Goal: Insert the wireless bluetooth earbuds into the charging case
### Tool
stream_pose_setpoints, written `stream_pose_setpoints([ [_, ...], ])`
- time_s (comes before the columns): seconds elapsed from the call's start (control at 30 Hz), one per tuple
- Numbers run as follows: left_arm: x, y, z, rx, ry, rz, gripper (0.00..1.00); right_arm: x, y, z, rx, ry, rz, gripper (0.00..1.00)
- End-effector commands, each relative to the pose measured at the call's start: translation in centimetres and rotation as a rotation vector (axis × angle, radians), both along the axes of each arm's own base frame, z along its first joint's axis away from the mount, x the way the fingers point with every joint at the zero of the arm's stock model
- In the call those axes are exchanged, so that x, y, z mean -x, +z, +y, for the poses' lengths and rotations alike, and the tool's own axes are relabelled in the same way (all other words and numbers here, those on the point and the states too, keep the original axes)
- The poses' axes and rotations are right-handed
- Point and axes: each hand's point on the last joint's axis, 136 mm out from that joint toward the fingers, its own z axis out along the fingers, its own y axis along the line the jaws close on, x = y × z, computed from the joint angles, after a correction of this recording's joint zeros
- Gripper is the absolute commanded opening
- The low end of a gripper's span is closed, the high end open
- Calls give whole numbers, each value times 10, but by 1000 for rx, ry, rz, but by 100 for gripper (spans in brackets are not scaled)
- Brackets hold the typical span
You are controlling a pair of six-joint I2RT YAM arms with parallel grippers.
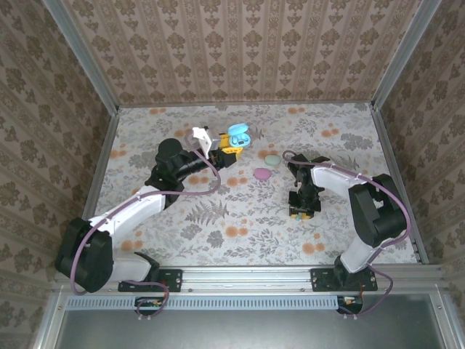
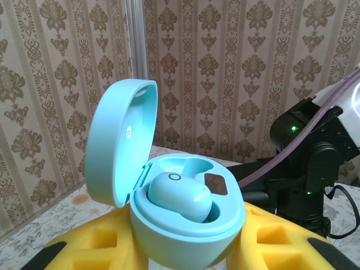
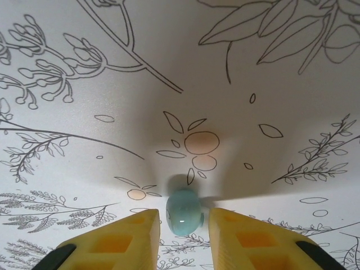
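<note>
Surface point(image 1: 240, 240) is a white floral-print cloth with orange blossoms, boxed in by beige damask wallpaper walls point(image 1: 240, 51). Right pincer point(image 3: 184, 228) has its yellow fingers slightly apart. A small glossy light blue plastic earbud point(image 3: 183, 212) lies between them, long axis running along the fingers. Left pincer point(image 2: 188, 247) is clamped on the open light blue egg-shaped charging case point(image 2: 191, 236), lid up toward its left finger and a second light blue bud point(image 2: 180, 198) seated inside.

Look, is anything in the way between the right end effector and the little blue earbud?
Nothing visible is. The earbud lies on the table right between the fingers of the right end effector, with a small gap on each side.
</note>
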Motion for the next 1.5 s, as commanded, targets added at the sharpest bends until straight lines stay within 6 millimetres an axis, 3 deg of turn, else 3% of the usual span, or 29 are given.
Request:
stream_pose_setpoints([
  [0.0,7,13,-4,20,-31,-43,30,-3,0,-2,25,26,-1,29],
  [0.7,16,-11,-23,-7,-126,11,29,-14,0,0,18,39,-20,30],
  [1.47,17,-23,-25,-11,-125,36,29,-1,-12,-2,18,56,38,25],
])
